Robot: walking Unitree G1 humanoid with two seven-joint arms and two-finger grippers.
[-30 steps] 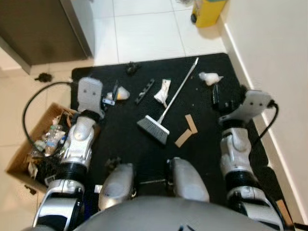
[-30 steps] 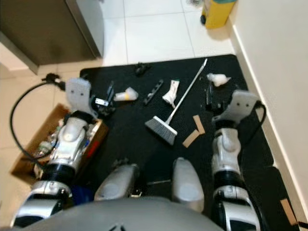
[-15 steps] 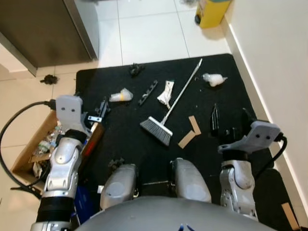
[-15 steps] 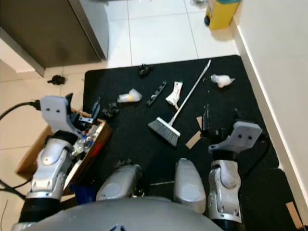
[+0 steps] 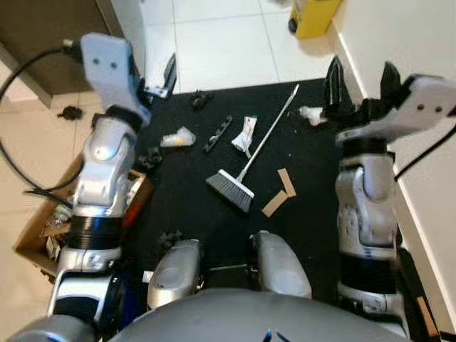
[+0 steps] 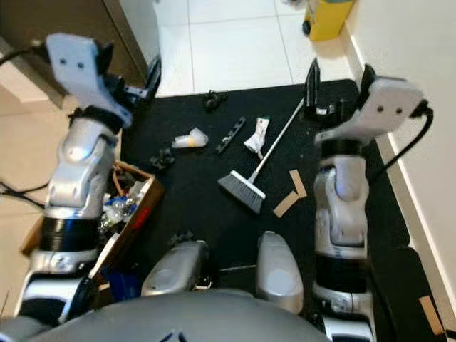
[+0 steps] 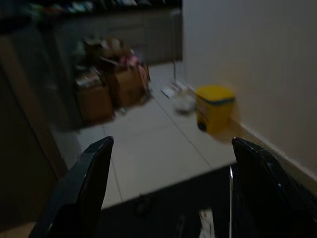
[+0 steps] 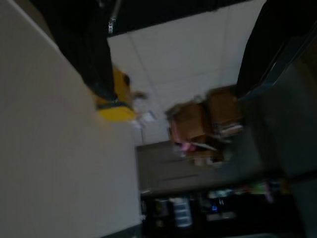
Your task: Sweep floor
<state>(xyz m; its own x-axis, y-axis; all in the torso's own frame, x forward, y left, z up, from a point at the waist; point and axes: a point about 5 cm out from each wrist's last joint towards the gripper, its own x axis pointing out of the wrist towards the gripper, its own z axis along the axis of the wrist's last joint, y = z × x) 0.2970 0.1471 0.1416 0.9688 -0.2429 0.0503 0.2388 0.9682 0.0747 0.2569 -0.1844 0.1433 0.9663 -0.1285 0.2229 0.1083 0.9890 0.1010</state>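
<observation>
**Operator:** Left eye view, entry: my right gripper (image 5: 354, 77) is raised at the right side, fingers spread apart, nothing between them. Left gripper (image 7: 168, 186) is raised at the far left, also released and empty; its wrist view looks past both fingers at a yellow bin (image 7: 214, 107) by the wall.

**Observer:** And the broom from there?

**Operator:** Broom (image 5: 251, 153) lies flat on the black mat (image 5: 313, 206), between the two arms, below and to the left of my right gripper. Long axis runs diagonally: bristle head (image 5: 229, 192) near and centre, handle tip (image 5: 292, 90) far and to the right.

**Observer:** Which arm is closer?

**Operator:** Right, I judge. The handle's far end sits just left of the right gripper, while the left gripper is well apart from it, across the mat. Coming move: lower the right arm, fingers crosswise to that diagonal.

**Observer:** Clutter?

**Operator:** Crumpled white wrapper (image 5: 311, 115) near the tip, tube (image 5: 244, 135) just beside the shaft, cardboard strips (image 5: 278, 193) near the head.
</observation>
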